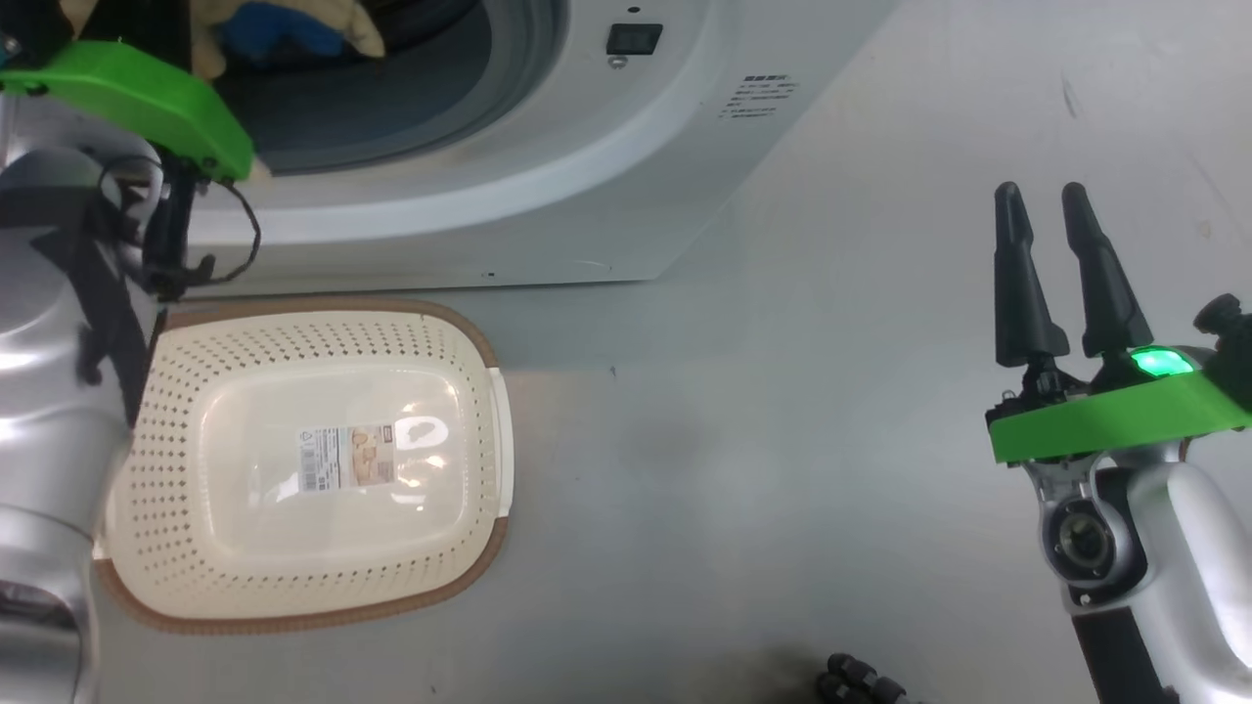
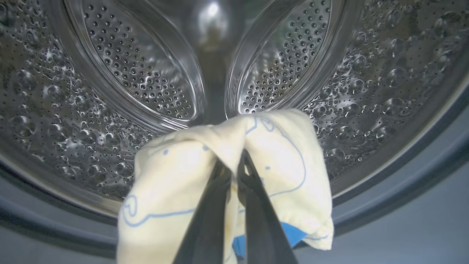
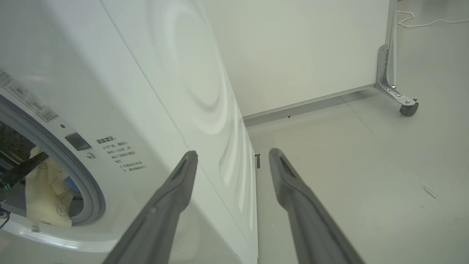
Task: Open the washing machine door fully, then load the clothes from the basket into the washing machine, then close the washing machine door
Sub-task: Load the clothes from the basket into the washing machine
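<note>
In the left wrist view my left gripper (image 2: 236, 161) is shut on a pale yellow garment of the clothes (image 2: 176, 176) with blue line prints, held at the mouth of the washing machine's dimpled steel drum (image 2: 366, 91). The head view shows the clothes (image 1: 337, 24) hanging in the washing machine (image 1: 587, 186) opening at top left. The cream basket (image 1: 245, 391) stands on the floor just before the machine, with nothing in it but its bottom label. My right gripper (image 1: 1047, 210) is open at the right, well away from both; its fingertips (image 3: 188, 159) point past the machine's side. The washing machine door is out of view.
A grey floor (image 1: 734, 469) stretches between the basket and my right arm. A white panel on a castor foot (image 3: 406, 108) stands behind the machine's side. A dark ribbed cable (image 1: 861, 680) lies at the bottom edge of the head view.
</note>
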{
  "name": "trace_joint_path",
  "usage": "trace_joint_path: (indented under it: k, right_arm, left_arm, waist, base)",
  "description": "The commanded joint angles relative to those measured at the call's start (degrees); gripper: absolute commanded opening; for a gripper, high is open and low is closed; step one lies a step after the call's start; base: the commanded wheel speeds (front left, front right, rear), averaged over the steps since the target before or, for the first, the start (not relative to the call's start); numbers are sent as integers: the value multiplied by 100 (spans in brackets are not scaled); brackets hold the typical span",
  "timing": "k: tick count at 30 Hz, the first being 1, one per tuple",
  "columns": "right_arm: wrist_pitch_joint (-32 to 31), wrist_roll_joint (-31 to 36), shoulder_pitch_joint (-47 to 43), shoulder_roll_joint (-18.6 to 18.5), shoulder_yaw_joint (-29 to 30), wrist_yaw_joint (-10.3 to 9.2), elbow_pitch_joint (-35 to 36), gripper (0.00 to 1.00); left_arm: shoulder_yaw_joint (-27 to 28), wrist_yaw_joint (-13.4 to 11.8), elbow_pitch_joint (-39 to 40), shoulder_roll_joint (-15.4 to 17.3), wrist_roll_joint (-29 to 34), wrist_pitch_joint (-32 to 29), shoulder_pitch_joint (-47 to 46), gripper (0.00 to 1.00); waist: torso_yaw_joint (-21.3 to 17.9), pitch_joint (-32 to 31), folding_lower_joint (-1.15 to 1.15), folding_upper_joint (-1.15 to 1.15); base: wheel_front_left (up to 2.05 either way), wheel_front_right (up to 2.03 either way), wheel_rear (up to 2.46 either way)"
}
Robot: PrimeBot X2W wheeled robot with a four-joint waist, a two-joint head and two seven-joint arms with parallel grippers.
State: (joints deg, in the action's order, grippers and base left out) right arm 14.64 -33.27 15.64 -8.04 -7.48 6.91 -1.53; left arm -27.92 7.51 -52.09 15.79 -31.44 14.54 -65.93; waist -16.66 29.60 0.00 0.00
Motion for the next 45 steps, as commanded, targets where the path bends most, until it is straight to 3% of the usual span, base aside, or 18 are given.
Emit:
trace_joint_path:
  k: [1, 7, 11, 23, 24, 26, 28, 45]
  right_arm:
    - [36, -23, -26, -27, -99, 58, 140, 100]
    - [36, -53, 14, 18, -206, 58, 131, 100]
    - [36, -73, 27, 48, -311, 58, 106, 100]
    - [36, -74, 48, 93, -311, 58, 102, 100]
    - [36, -74, 54, 93, -307, 58, 102, 100]
    - [36, -73, 58, 93, -295, 58, 102, 100]
    - [36, -69, 51, 94, -279, 58, 99, 100]
    - [36, -35, -8, -19, -174, 58, 96, 100]
  left_arm:
    - [98, -2, 67, 223, -26, 8, -352, 0]
    - [197, -2, -11, 411, 150, 42, -940, 0]
    - [469, -3, 195, 497, 441, 44, -653, 0]
    - [-71, -2, -722, 386, 103, 45, -499, 0]
    - [-115, -2, -822, 388, 39, 45, -536, 21]
    - [-255, -2, -948, 378, -66, 45, -604, 47]
    - [-384, -2, -1061, 368, -177, 18, -651, 100]
    - [-930, -2, -1077, 338, -1088, 33, -336, 100]
  waist:
    - [-64, 3, 0, 0]
    - [-307, 87, 0, 0]
    - [-511, 129, 0, 0]
    - [-601, 189, 0, 0]
    - [-598, 180, 0, 0]
    - [-586, 158, 0, 0]
    - [-558, 121, 0, 0]
    - [-235, -170, 0, 0]
  base:
    - [0, 0, 0]
    - [0, 0, 0]
    - [0, 0, 0]
    - [0, 0, 0]
    - [0, 0, 0]
    - [0, 0, 0]
    - [0, 0, 0]
    - [0, 0, 0]
